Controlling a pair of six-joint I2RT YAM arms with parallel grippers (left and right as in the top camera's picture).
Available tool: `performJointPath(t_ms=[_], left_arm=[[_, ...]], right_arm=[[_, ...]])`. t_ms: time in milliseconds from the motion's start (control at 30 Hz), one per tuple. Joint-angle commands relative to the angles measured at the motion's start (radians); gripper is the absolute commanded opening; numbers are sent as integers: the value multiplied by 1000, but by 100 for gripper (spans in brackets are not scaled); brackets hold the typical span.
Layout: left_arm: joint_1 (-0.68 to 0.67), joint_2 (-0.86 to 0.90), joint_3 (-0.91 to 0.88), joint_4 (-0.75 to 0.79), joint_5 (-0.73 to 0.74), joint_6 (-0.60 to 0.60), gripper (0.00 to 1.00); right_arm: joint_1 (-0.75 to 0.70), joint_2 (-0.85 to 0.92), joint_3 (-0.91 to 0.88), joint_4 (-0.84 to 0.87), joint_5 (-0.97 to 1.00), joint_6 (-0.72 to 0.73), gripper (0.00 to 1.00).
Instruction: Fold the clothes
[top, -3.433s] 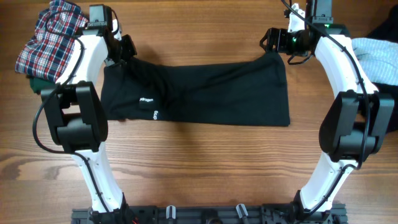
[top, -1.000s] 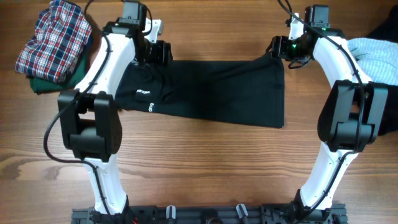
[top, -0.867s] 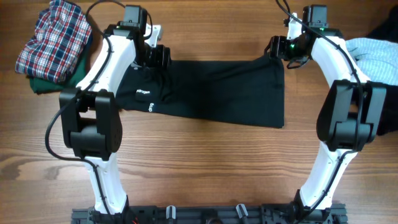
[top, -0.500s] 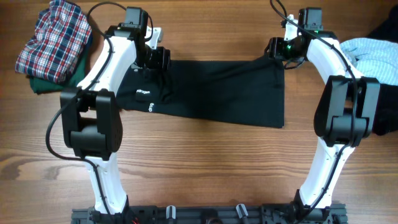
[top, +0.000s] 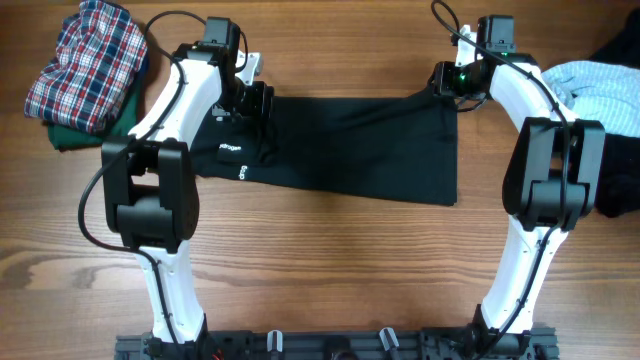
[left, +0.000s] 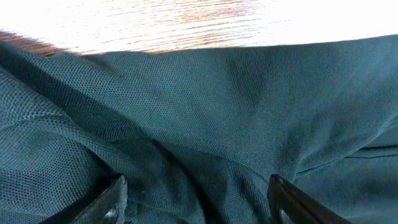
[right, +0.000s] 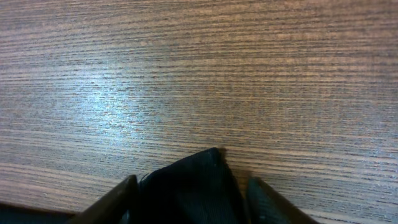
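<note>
- Overhead view: bright, even light from above, sharp throughout; the arms cast only soft, short shadows on the tabletop (top: 320, 260).
- Left wrist view: the wood at the top is blown out by glare; the black T-shirt (left: 249, 112) weave is crisp.
- Right wrist view: a pale sheen lies on the wood grain; the right pincer (right: 189, 199) is blurred.

A robotics lab bench, that was how it looked. A left arm (top: 165, 110) and a right arm (top: 545, 110), white and black, stood bolted to a black mounting rail (top: 330, 345) at the edge of a wood-grain table (top: 320, 250), with a loose cable (top: 85, 215) looping off one. Test laundry lay about: a black T-shirt (top: 350, 150), a plaid heap (top: 85, 60) and a light blue garment (top: 600, 85).
</note>
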Motion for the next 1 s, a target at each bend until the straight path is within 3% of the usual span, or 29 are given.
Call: performJointPath(t_ms=[0,367,967], left_arm=[[3,13,-6,-2,-6,11,72],[3,13,-6,-9,-6,11,72],[3,13,-6,-8,-29,12,73]], right_arm=[[11,20,2,4,13,-13,43],[15,20,2,-40,53,11,4],[14,-168,5,-166,49,39,4]])
